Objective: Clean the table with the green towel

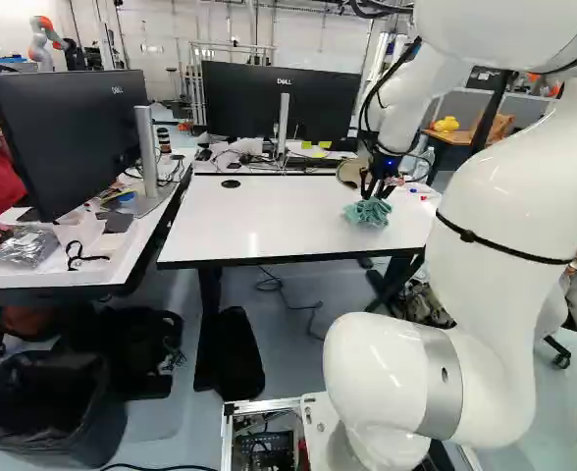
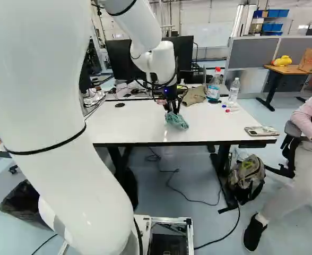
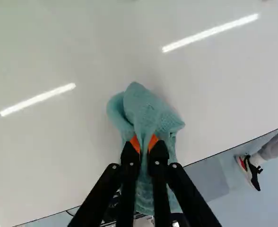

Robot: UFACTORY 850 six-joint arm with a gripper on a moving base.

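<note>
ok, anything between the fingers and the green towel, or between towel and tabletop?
Nothing visible: the fingers grip the towel directly, and it appears to meet the tabletop. The bottles stand farther back.

Table layout, seen from behind the arm: a towel (image 1: 368, 212) lies on the tabletop (image 1: 269, 218), near its middle. Beyond the towel, by the far edge, a crumpled cloth (image 2: 193, 96) sits left of two bottles (image 2: 214, 91), which stand side by side. Small pens (image 2: 230, 110) lie in front of the bottles, and a flat item (image 2: 261, 130) lies at the right end. Behind the tabletop stands a monitor (image 1: 269, 96). To the left, a second tabletop (image 1: 122, 260) holds another monitor (image 1: 68, 137) and a plastic bag (image 1: 24, 247). On the floor, a backpack (image 2: 249, 178) rests beneath the right end
</note>
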